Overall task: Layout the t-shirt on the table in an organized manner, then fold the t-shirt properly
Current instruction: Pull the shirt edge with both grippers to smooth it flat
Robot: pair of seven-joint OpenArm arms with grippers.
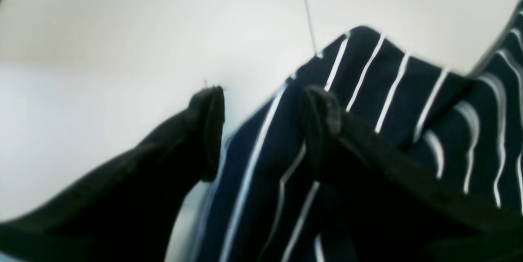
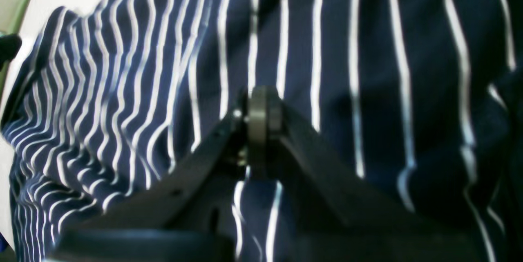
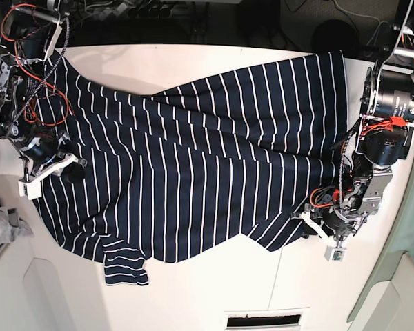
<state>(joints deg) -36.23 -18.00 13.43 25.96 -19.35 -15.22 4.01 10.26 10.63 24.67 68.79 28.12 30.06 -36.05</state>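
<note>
The t-shirt (image 3: pixel 193 158) lies spread across the white desk (image 3: pixel 214 289), one sleeve folded at its near left corner. The left gripper (image 1: pixel 261 127) has its fingers (image 1: pixel 210 131) spread over the shirt's right edge. The right gripper (image 2: pixel 263 131) has its fingers pressed together at the shirt's left side, though whether cloth is caught between them cannot be told.

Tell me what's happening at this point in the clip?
A two-armed robot is laying out the t-shirt on the table. The navy striped shirt is spread across the white top but still wrinkled, one sleeve bunched at the near edge. The right gripper has its fingers shut over the fabric; whether cloth is pinched isn't clear. The left gripper is open at the shirt's edge, holding nothing. No fold has been made yet.
</note>
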